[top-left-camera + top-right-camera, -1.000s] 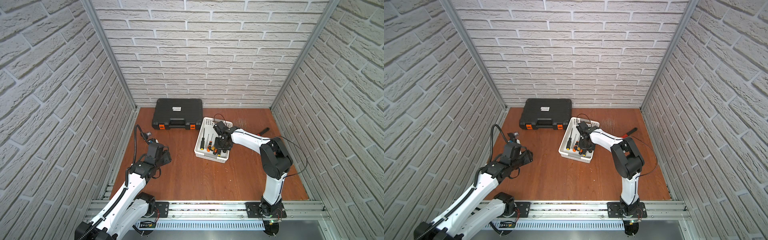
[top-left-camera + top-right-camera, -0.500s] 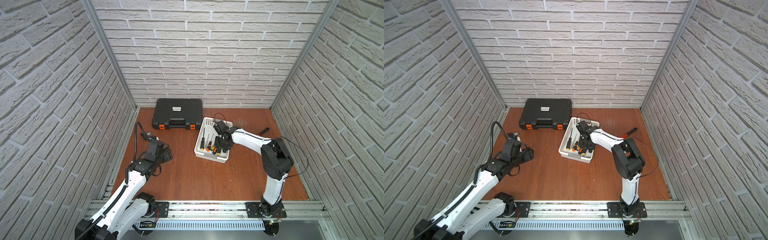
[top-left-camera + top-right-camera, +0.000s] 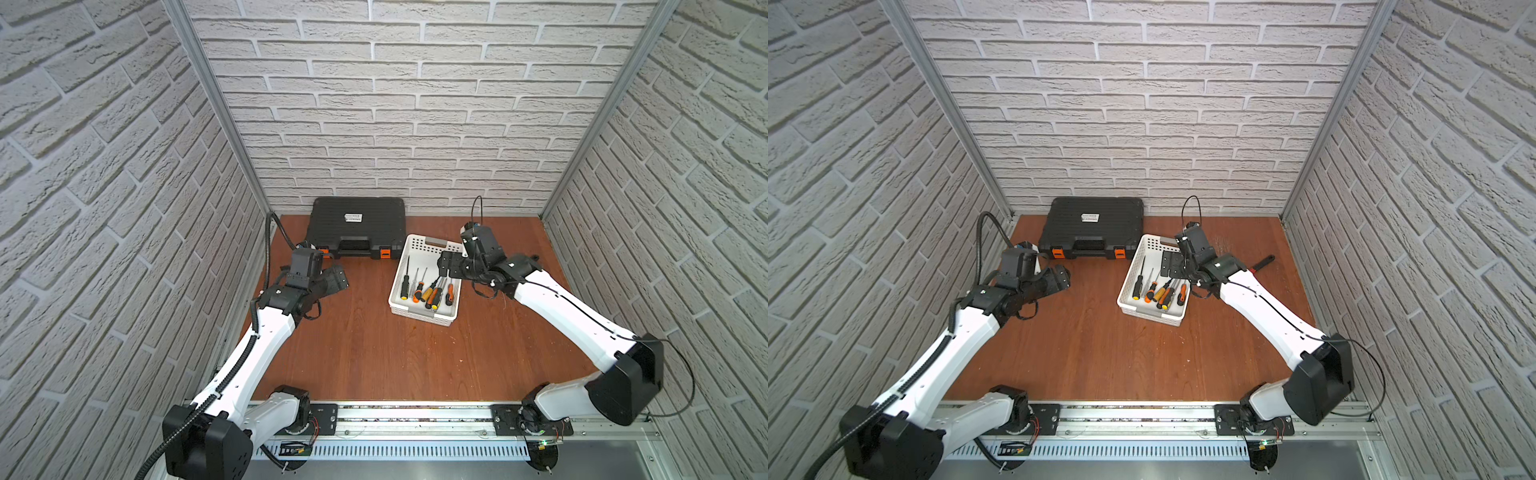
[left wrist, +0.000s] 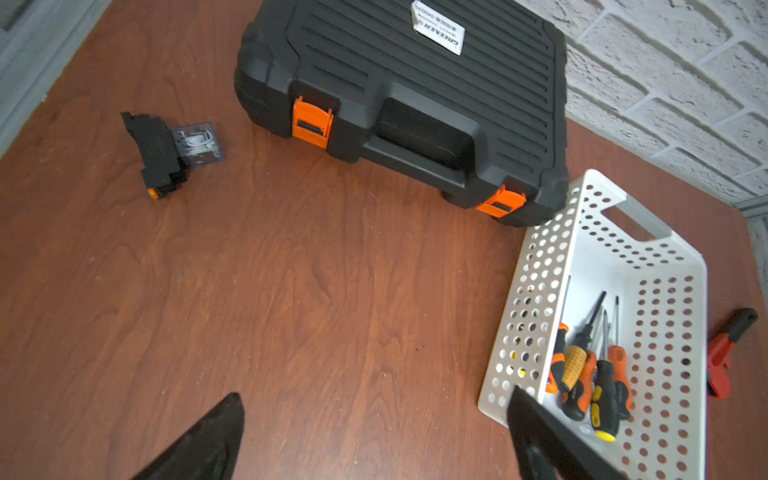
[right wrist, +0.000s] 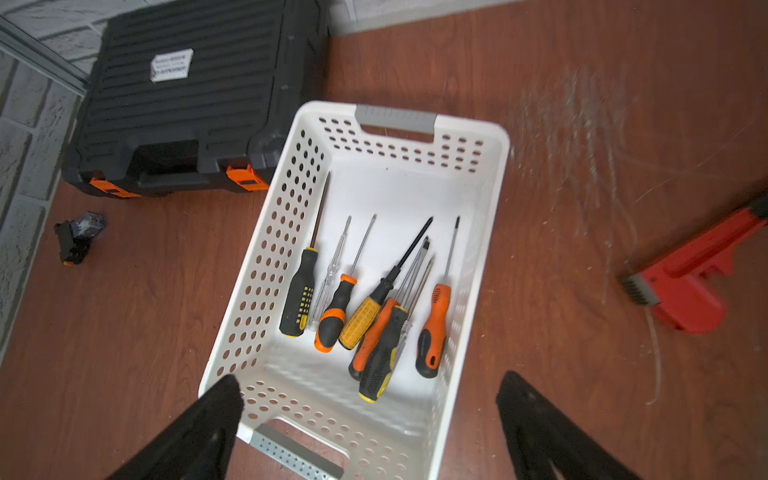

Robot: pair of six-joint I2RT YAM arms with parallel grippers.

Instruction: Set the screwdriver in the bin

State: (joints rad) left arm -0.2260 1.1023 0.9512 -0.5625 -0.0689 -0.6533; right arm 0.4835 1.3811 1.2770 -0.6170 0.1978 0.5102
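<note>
Flanking bin [image 5: 395,187]: blk toolcase [image 5: 187,104], red tool [image 5: 685,286].

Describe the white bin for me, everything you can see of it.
The bin is a white rectangular plastic basket, walls dotted with round holes, with a cut-out handle and grey grip at each short end. It stands upright and open-topped on the wooden table, angled slightly, beside the black toolcase; whether they touch is unclear. Several screwdrivers lie on its floor, some overlapping, handles toward the robot.
</note>
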